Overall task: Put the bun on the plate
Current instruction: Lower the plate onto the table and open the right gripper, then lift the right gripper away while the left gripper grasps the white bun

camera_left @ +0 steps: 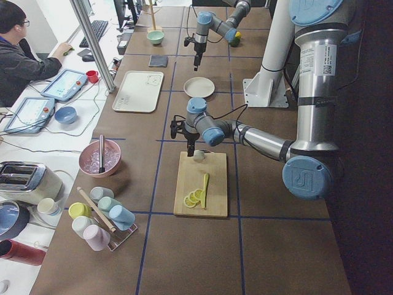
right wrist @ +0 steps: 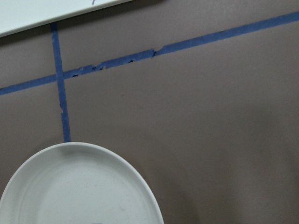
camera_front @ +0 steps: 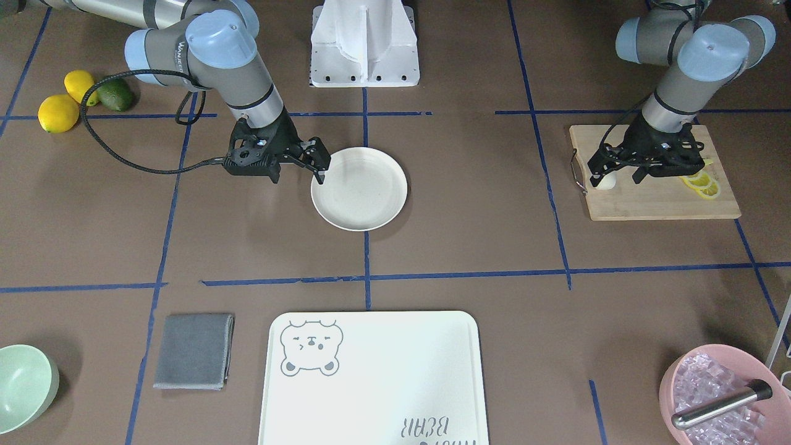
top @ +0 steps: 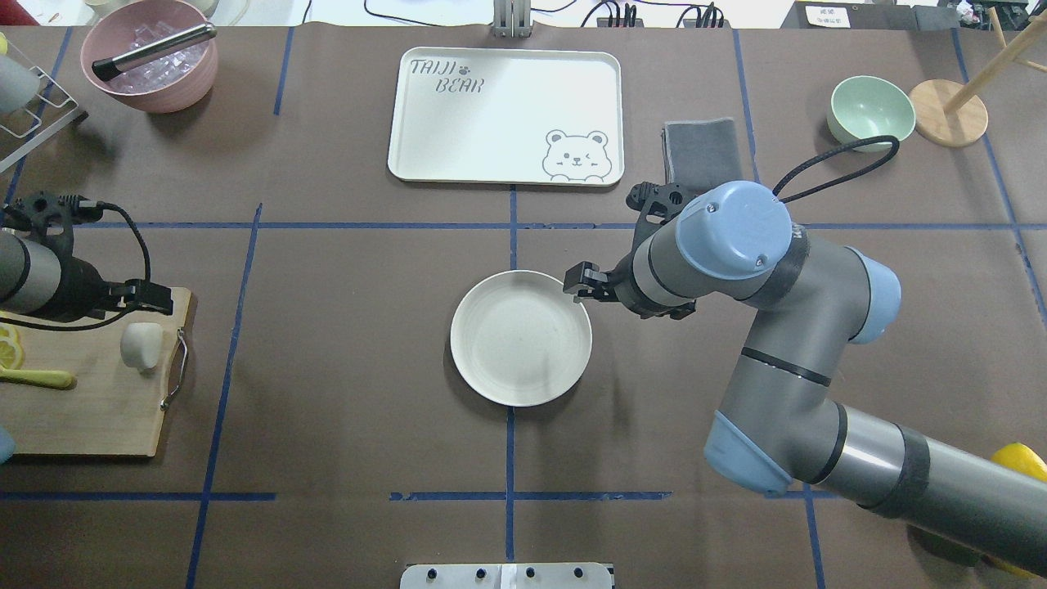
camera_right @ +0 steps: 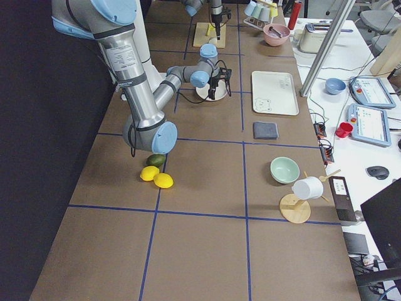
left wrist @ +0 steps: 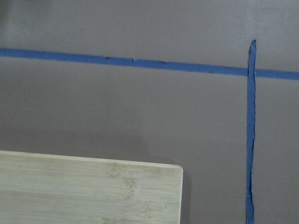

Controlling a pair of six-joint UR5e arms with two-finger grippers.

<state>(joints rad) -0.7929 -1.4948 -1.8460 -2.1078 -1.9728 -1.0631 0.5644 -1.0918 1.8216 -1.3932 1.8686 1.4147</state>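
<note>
The small white bun (top: 141, 345) lies on the wooden cutting board (top: 90, 409) at the table's left end, nothing gripping it. My left gripper (camera_front: 616, 179) hangs open a little above the board, and the bun (camera_front: 607, 182) shows beside one of its fingers. The round cream plate (top: 521, 337) sits empty at the table's middle. My right gripper (camera_front: 298, 176) is open and hovers at the plate's (camera_front: 359, 188) rim on the robot's right side. The right wrist view shows the plate's edge (right wrist: 79, 186) and a bit of the white tray, the left wrist view only a board corner (left wrist: 93, 191).
Lemon slices (camera_front: 701, 184) lie on the board behind the left gripper. A bear-printed tray (camera_front: 371, 377), a folded grey cloth (camera_front: 193, 360), a mint bowl (camera_front: 21, 386) and a pink bowl of ice (camera_front: 717, 395) line the far side. Two lemons (camera_front: 59, 112) and an avocado (camera_front: 114, 94) lie near the right arm.
</note>
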